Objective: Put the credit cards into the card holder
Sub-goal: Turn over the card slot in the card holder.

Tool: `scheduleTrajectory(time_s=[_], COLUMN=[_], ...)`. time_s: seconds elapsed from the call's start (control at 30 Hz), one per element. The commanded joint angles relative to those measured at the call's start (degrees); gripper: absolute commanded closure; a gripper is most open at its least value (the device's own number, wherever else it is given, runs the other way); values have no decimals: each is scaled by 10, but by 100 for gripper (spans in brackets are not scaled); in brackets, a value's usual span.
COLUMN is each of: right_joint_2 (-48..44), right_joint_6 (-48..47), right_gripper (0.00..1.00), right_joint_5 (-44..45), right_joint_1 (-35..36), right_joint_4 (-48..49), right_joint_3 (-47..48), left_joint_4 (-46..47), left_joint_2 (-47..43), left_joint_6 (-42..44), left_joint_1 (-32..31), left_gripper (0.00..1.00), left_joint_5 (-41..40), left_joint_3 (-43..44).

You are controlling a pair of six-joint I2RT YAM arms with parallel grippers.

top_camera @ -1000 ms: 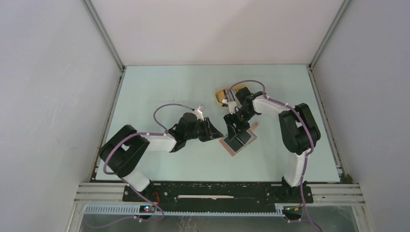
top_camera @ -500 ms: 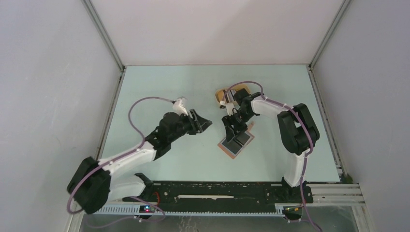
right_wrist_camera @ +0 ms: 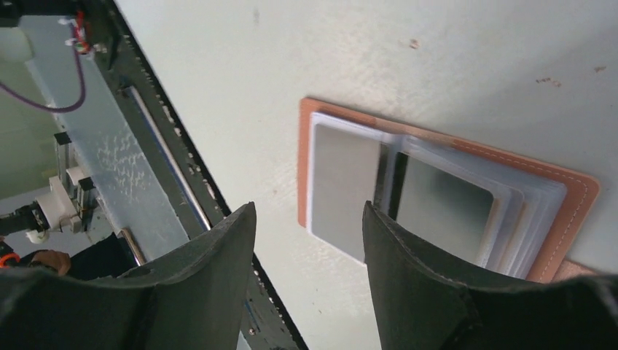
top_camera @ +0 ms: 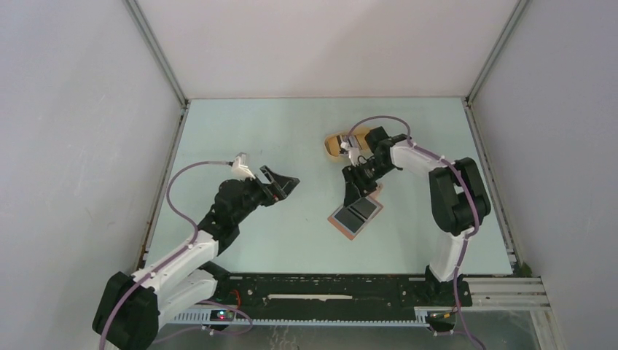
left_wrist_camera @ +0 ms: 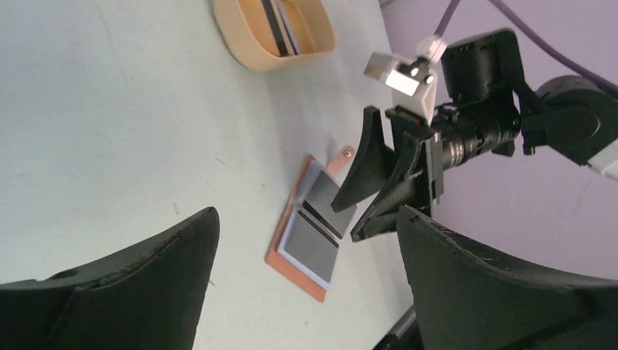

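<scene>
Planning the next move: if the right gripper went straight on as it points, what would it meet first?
Most likely the open card holder, near its middle fold: the right gripper points down at it, jaws apart. Height unclear.

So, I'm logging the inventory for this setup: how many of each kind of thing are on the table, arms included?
card holder: 1
yellow tray: 1
credit cards standing in the tray: 2 visible, more may be hidden
robot arms: 2, ending in the left pincer and the right pincer
Total: 6
</scene>
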Motion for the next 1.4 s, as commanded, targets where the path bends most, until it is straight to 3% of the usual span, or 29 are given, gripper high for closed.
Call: scheduleTrajectory(time_s=[0.0,0.13,0.17,0.27,0.33,0.53,0.73,1.37], right_joint_2=[-77,-153,-175,-239,-273,-265,-254,-228], right_joint_6=[-93,-252,-334,-525,-574,-545,-519,-528], right_gripper=[36,35,35,31,27,26,25,18], right_joint_5=[-90,-115,-110,-72,-31,61,143,192], right_joint_1=[-16,-11,-6,17,32,78,122,169], right_joint_4=[-22,-27,-26,-1,51,162,222,232], right_joint_3=[0,-54,-78,-183,-241,-293,-303,-306], left_joint_4=[59,80,80,94,110,141,186,249], left_joint_2=[7,44,57,99,130,227,269,308], left_joint_6=[-33,-51,-52,-56,-60,-74,-98,-123], left_joint_1=[1,-12,-22,-51,-68,-111,-124,-126], left_gripper=[7,16,17,23,27,31,32,32], left_joint_5=[70,100,104,104,103,99,97,110], left_joint_3=[-28,-41,-40,-33,-25,4,-4,-17])
